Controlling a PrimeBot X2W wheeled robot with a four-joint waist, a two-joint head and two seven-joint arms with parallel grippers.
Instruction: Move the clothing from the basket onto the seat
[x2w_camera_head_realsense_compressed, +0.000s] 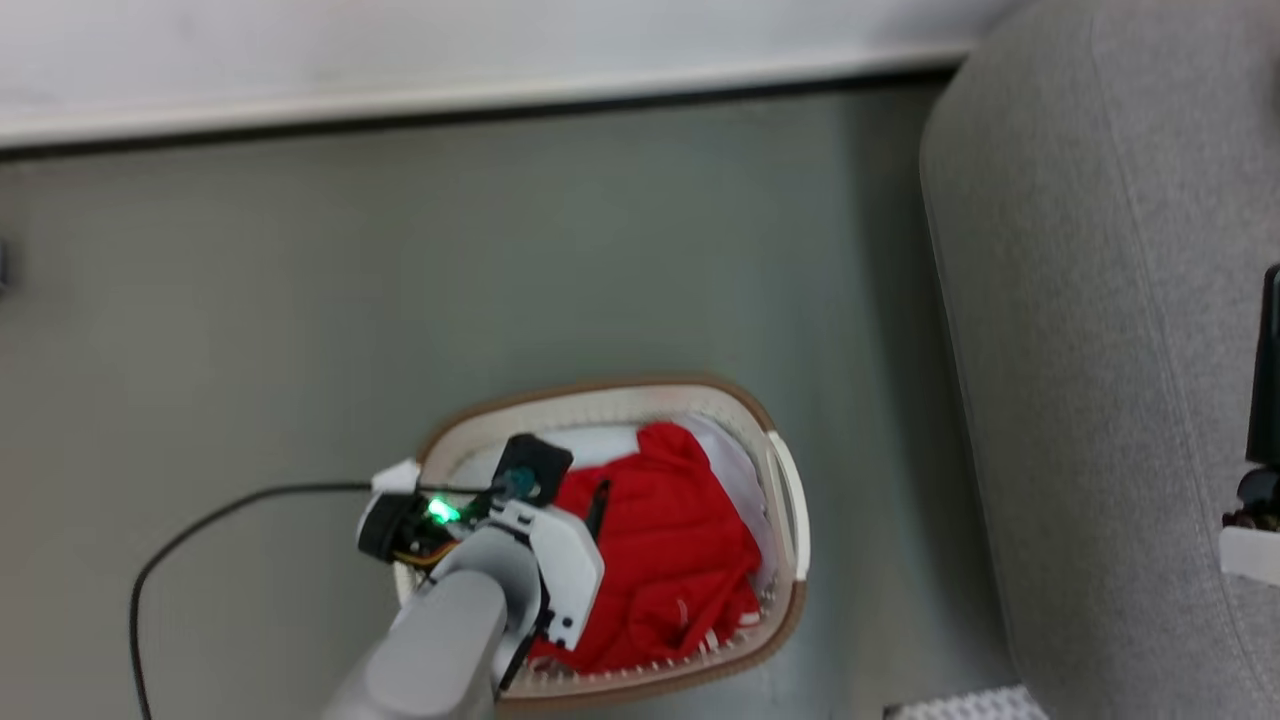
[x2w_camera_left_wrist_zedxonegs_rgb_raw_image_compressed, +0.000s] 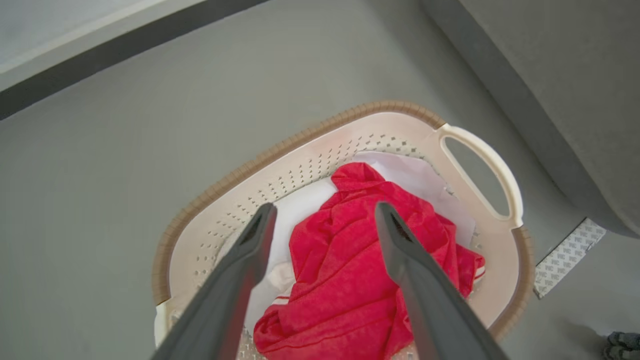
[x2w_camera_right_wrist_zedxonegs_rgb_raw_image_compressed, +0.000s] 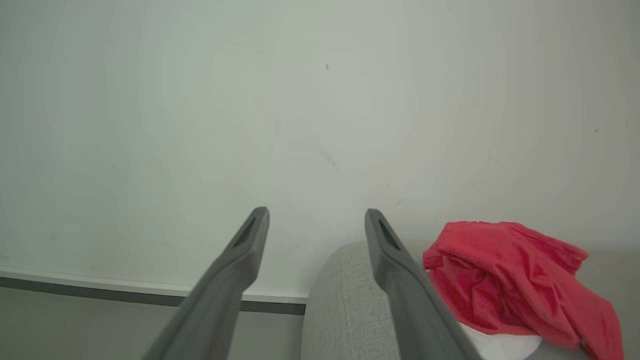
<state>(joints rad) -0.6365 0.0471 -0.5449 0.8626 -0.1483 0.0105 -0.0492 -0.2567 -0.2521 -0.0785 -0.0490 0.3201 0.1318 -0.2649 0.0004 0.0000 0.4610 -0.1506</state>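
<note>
One garment (x2w_camera_right_wrist_zedxonegs_rgb_raw_image_compressed: 510, 275) lies on the seat (x2w_camera_right_wrist_zedxonegs_rgb_raw_image_compressed: 345, 300) at three o'clock; a second garment (x2w_camera_left_wrist_zedxonegs_rgb_raw_image_compressed: 345, 270) sits in the basket (x2w_camera_left_wrist_zedxonegs_rgb_raw_image_compressed: 310, 160) at six. Both pairs of jaws stand apart, empty. Your likely next move: lower the left gripper (x2w_camera_left_wrist_zedxonegs_rgb_raw_image_compressed: 325, 207) and pinch it.

I count 1 basket (x2w_camera_left_wrist_zedxonegs_rgb_raw_image_compressed: 300, 137), 1 seat (x2w_camera_head_realsense_compressed: 1100, 300) and 2 pieces of red clothing (x2w_camera_left_wrist_zedxonegs_rgb_raw_image_compressed: 345, 270): 1 in the basket, 1 other piece (x2w_camera_right_wrist_zedxonegs_rgb_raw_image_compressed: 510, 275) on the seat. There are 2 hands, the left hand (x2w_camera_left_wrist_zedxonegs_rgb_raw_image_compressed: 322, 212) and the right hand (x2w_camera_right_wrist_zedxonegs_rgb_raw_image_compressed: 316, 215), and 1 black cable (x2w_camera_head_realsense_compressed: 280, 490).

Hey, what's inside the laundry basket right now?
A crumpled red garment lies in the basket, on top of something white. The white cloth beneath the red one is partly covered and shows around its edges.
</note>
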